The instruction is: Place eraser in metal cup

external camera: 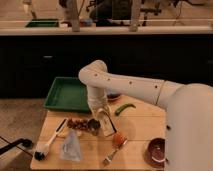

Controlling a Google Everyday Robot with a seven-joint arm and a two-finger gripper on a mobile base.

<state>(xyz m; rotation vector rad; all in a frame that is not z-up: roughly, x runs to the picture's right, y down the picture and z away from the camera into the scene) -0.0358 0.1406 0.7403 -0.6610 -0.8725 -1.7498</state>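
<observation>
Above the middle of the wooden worktop [142, 127], the pincer [103, 115] is held pointing down at the end of the white arm [130, 86]. At its tip the pincer's own fingers are seen, pale with dark edges, tilted and closed. Whether the eraser is gripped between them cannot be told.

Just left of the pincer, as viewed, the metal cup [93, 125] is set upright; the eraser is not inside it. Further left of the pincer a cluster of small brown pieces [77, 123] is spread. Beyond that, towards the near left corner, a long-handled brush [43, 149] and a clear bag [71, 148] are laid.

Nearer the camera than the pincer and slightly right, an orange [118, 138] is placed with a fork [112, 155] just beside it. Behind the pincer to the left a green tray [65, 95] is seen, and behind to the right a green pepper [125, 108]. Well apart, at the near right, a dark red bowl [156, 150] is set.
</observation>
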